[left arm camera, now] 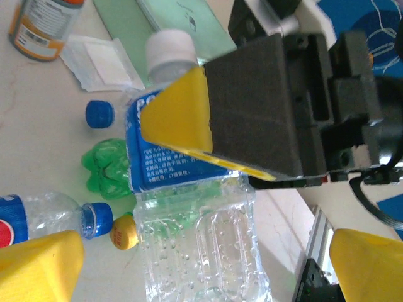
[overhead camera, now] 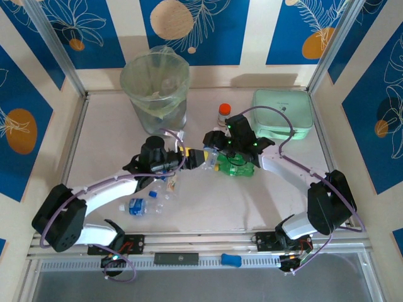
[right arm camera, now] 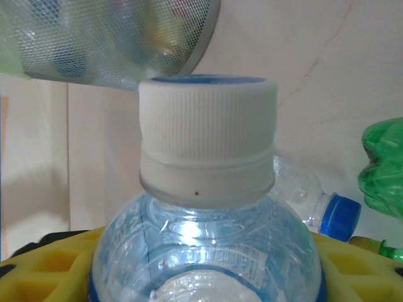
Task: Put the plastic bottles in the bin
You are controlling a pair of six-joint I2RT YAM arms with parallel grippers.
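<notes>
A clear plastic bottle with a blue label and white cap hangs above the table's middle. My right gripper is shut on it, yellow pads pressing both sides of the shoulder. From the left, my left gripper stands open. Its yellow fingertips are apart on either side of the bottle's ribbed lower body, not touching it. The bin, pale green with a clear liner, stands at the back left. More bottles lie on the table: a green one and clear ones.
An orange-capped jar and a mint-green case sit at the back right. Below the held bottle lie a crushed green bottle, a clear bottle with a blue cap and a yellow cap. A white packet lies near the jar.
</notes>
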